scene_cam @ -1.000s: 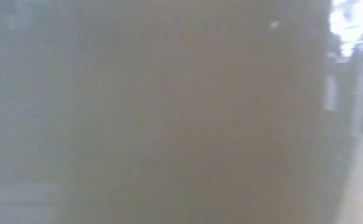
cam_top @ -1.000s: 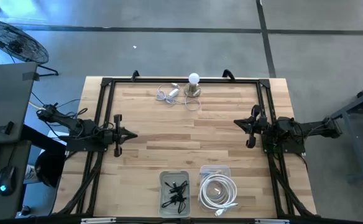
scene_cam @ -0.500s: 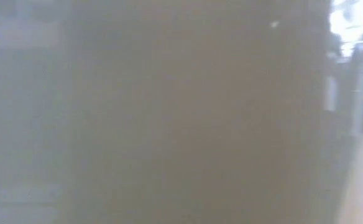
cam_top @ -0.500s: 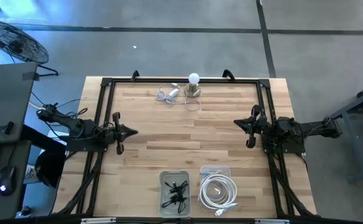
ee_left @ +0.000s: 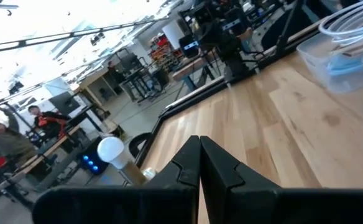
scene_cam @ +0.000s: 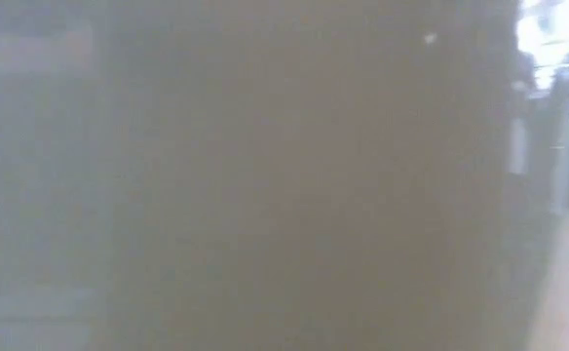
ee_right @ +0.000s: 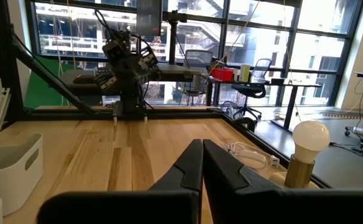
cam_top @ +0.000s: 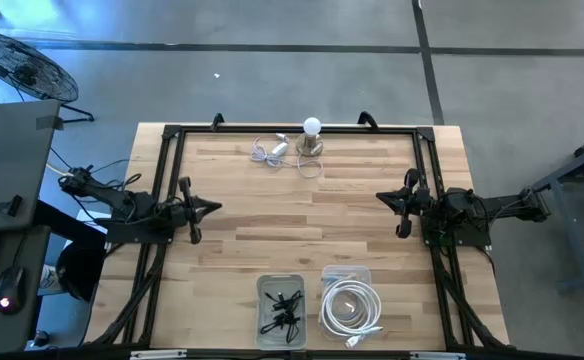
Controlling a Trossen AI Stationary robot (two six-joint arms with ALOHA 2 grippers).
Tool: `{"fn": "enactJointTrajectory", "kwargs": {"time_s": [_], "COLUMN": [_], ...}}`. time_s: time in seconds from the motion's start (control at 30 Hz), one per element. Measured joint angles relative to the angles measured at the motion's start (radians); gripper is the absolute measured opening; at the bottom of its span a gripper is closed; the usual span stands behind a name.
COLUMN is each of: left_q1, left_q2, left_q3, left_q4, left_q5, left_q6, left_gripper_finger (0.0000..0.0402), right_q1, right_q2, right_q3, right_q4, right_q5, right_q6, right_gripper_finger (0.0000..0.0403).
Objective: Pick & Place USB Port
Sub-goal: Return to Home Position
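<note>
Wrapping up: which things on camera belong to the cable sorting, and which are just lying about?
Job: gray bin holding black cables; transparent bin holding the white cable coil; left gripper and right gripper, both shut, at the sides of the table.
Lying about: light bulb and a small white lead at the far edge; fan on the floor.

Low view is basically no help: a featureless grey-brown surface (scene_cam: 265, 175) fills nearly all of it, and I can't tell what it is. From above, the tangled black cables (cam_top: 282, 312) sit in the gray plastic bin (cam_top: 262, 285), at the desk edge opposite the small lamp with a round white bulb (cam_top: 312, 128). They're too tiny to make out plugs. In the left wrist view the clear plastic bin (ee_left: 330, 53) and its coiled white cable (ee_left: 355, 22) run off the frame, and the left gripper (ee_left: 199, 146) covers the lamp's base. The right wrist view cuts off the gray bin too.
</note>
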Motion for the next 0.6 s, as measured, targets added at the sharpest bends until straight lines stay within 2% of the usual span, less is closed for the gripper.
{"fn": "enactJointTrajectory", "kwargs": {"time_s": [0.13, 0.27, 0.37, 0.6], "left_q1": [0.000, 0.000, 0.000, 0.000], "left_q2": [0.000, 0.001, 0.001, -0.005], "left_q3": [0.004, 0.006, 0.006, 0.005], "left_q4": [-0.023, -0.037, -0.038, -0.037], "left_q5": [0.040, 0.165, 0.215, 0.211], "left_q6": [0.000, -0.004, -0.003, 0.000], "left_gripper_finger": [0.0001, 0.0001, 0.0001, 0.0001], "right_q1": [0.000, 0.000, 0.000, 0.000], "right_q2": [0.000, 0.000, 0.000, 0.000], "right_q3": [0.000, 0.000, 0.000, 0.000], "right_q4": [0.000, 0.000, 0.000, 0.000], "right_q5": [0.000, 0.000, 0.000, 0.000], "right_q6": [0.000, 0.000, 0.000, 0.000], "right_gripper_finger": [0.0003, 0.0005, 0.0002, 0.0004]}}
